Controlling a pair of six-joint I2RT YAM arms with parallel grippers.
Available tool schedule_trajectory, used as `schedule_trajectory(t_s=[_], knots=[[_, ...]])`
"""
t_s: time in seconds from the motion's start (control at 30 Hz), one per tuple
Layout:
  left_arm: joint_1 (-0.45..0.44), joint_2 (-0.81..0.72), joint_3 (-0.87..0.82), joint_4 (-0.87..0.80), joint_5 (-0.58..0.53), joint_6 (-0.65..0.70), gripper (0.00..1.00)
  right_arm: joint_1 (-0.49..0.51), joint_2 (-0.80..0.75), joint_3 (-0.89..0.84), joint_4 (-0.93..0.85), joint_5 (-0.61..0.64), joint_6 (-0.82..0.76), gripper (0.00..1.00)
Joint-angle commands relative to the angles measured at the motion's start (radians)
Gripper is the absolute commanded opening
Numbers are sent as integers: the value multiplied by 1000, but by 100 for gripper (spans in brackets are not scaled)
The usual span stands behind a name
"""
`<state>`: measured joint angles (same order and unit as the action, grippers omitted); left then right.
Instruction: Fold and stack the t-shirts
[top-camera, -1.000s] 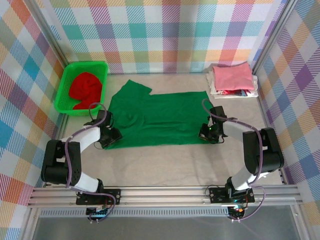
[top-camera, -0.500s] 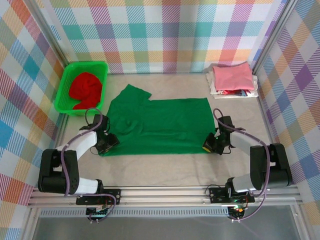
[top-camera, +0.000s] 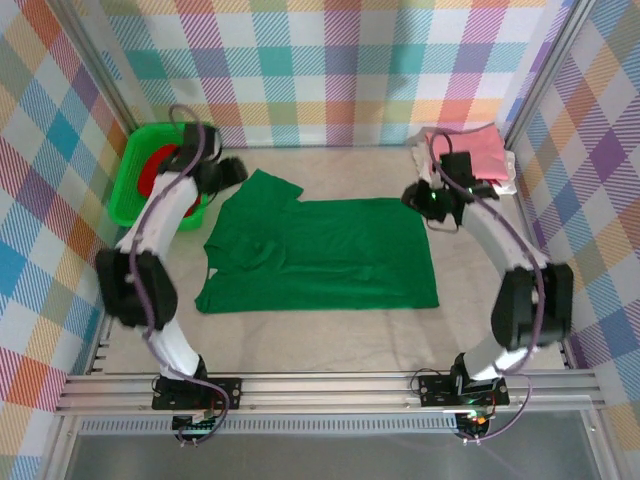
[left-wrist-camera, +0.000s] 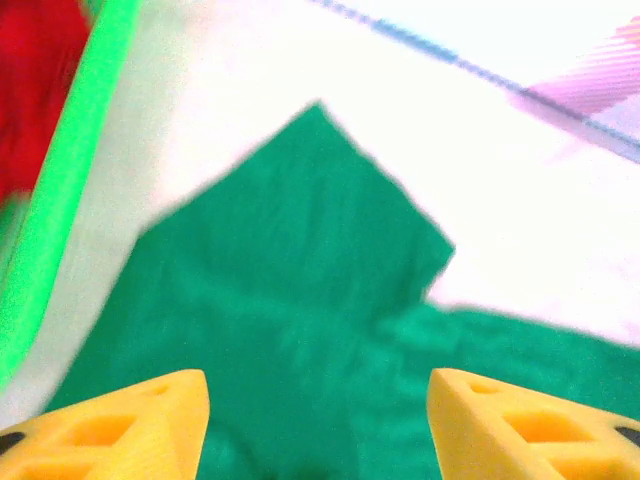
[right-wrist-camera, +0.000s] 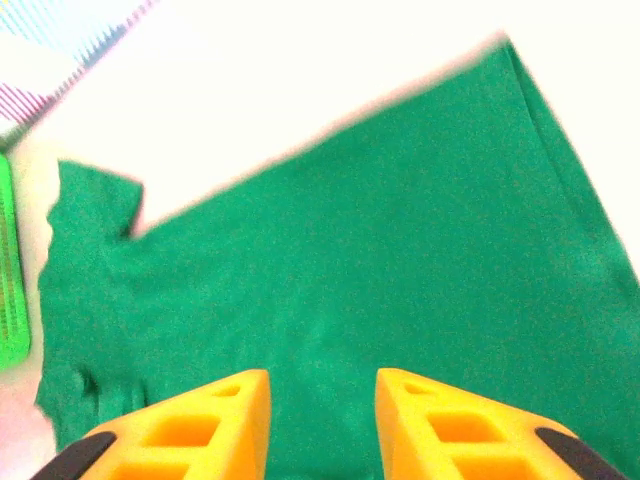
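The dark green t-shirt (top-camera: 320, 255) lies spread flat in the middle of the table, one sleeve pointing to the far left. My left gripper (top-camera: 235, 170) hovers over that sleeve (left-wrist-camera: 300, 260) beside the basket. Its yellow fingers (left-wrist-camera: 130, 425) stand wide apart with nothing between them, so the left gripper (left-wrist-camera: 320, 425) is open. My right gripper (top-camera: 418, 197) hangs above the shirt's far right corner. In its wrist view the right gripper (right-wrist-camera: 322, 425) is open over bare green cloth (right-wrist-camera: 380, 250). A red t-shirt (top-camera: 150, 172) lies in the basket, partly hidden by the left arm. A pink t-shirt (top-camera: 482, 150) tops a folded stack at the far right.
The bright green plastic basket (top-camera: 125, 195) stands at the far left against the checked wall; its rim (left-wrist-camera: 60, 200) shows close to the left gripper. Checked walls close in three sides. Bare table runs between the shirt's near hem and the arm bases.
Both grippers drew the shirt's near hem towards the bases, let go, and swung up to its far edge. The right gripper went from shut to open. The shirt now lies flatter and longer.
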<state>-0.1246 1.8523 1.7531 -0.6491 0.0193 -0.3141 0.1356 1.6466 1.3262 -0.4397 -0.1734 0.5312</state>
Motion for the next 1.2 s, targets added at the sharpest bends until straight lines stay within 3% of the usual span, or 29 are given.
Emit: schedule_trajectory(t_s=[0.0, 0.13, 0.2, 0.47, 0.93, 1.0, 1.17], knots=[[-44, 265, 306, -117, -146, 113, 64, -13, 167, 182, 23, 63, -136, 38], [-42, 617, 838, -286, -260, 127, 69, -18, 348, 394, -43, 132, -168, 40], [-33, 716, 957, -271, -255, 117, 73, -19, 419, 480, -97, 136, -169, 40], [7, 857, 959, -73, -142, 42, 77, -19, 402, 366, 28, 35, -126, 41], [12, 974, 959, 60, 22, 30, 74, -20, 313, 242, 96, -59, -92, 40], [11, 979, 959, 56, 32, 25, 71, -20, 301, 233, 106, -60, -87, 40], [11, 990, 959, 32, 80, 33, 51, -19, 279, 215, 114, -42, -90, 40]])
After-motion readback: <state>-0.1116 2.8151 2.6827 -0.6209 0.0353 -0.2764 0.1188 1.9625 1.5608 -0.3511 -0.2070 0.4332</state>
